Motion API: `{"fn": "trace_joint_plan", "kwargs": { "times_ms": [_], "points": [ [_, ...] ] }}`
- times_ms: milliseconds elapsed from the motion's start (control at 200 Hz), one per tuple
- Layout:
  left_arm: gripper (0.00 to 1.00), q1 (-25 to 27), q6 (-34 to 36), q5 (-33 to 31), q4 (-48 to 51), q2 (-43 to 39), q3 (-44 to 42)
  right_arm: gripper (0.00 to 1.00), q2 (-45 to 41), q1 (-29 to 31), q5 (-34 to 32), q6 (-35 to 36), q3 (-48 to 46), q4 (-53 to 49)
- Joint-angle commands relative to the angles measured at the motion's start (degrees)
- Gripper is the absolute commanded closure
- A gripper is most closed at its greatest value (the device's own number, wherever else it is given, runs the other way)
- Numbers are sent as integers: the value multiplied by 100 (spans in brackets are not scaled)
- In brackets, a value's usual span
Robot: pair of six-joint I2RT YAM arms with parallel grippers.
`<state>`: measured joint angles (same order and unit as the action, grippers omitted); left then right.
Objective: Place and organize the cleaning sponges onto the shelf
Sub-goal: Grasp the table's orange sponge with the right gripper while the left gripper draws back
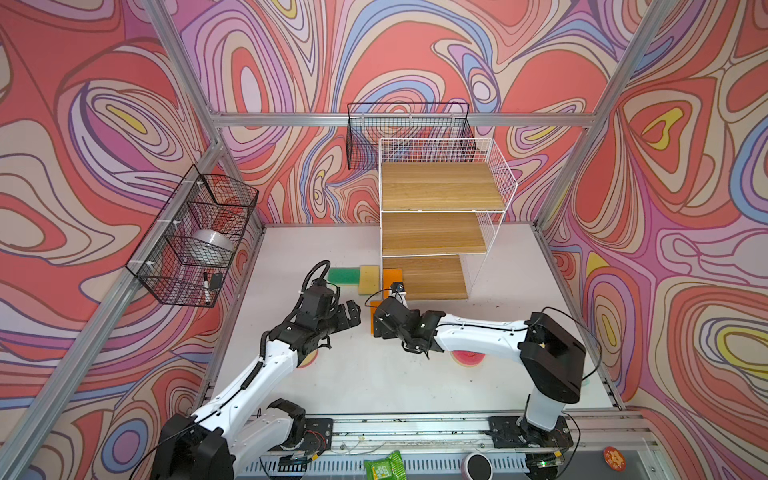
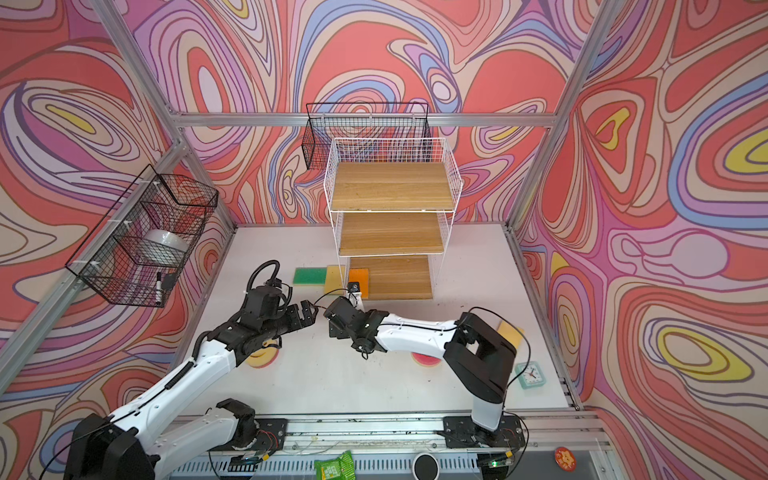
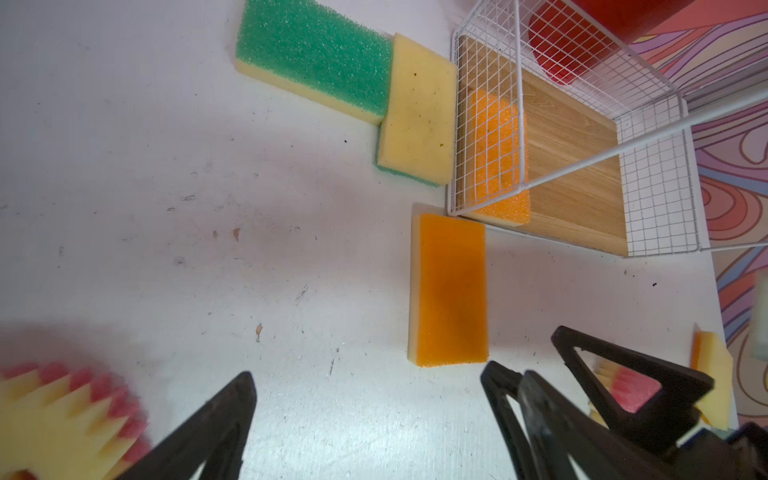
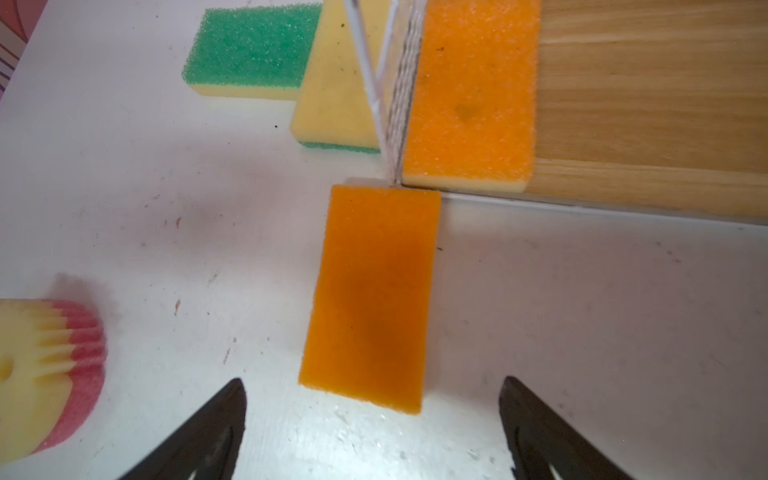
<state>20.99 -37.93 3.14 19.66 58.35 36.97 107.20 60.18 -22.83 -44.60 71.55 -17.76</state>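
Currently my left gripper [image 3: 370, 374] and right gripper [image 4: 374, 380] both stand spread and empty. An orange sponge [image 4: 370, 299] lies on the table [image 4: 166, 208] at 7 o'clock of the shelf [image 4: 644, 104], just beside its corner. Next, I judge: lower the right gripper, pinch the sponge's narrow width, and lift it onto the shelf.

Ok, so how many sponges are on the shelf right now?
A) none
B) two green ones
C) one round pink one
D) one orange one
D: just one orange sponge lies on the bottom board of the shelf, and the two boards above it hold no sponge.
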Motion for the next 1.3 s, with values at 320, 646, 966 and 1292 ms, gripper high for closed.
{"fn": "trace_joint_plan", "kwargs": {
  "times_ms": [320, 646, 966, 1292],
  "points": [
    [0, -95, -426, -370, 233, -274, -530, 2, 958, 64, -250, -304, 748, -785],
    [0, -98, -379, -356, 222, -429, -570, 4, 1366, 64, -193, -224, 1085, -1018],
    [0, -96, -346, -372, 270, -514, -603, 16, 1447, 81, -159, -193, 1081, -1047],
    [0, -99, -339, -366, 231, -486, -669, 28, 1259, 110, -298, -163, 909, -1098]
  ]
}}
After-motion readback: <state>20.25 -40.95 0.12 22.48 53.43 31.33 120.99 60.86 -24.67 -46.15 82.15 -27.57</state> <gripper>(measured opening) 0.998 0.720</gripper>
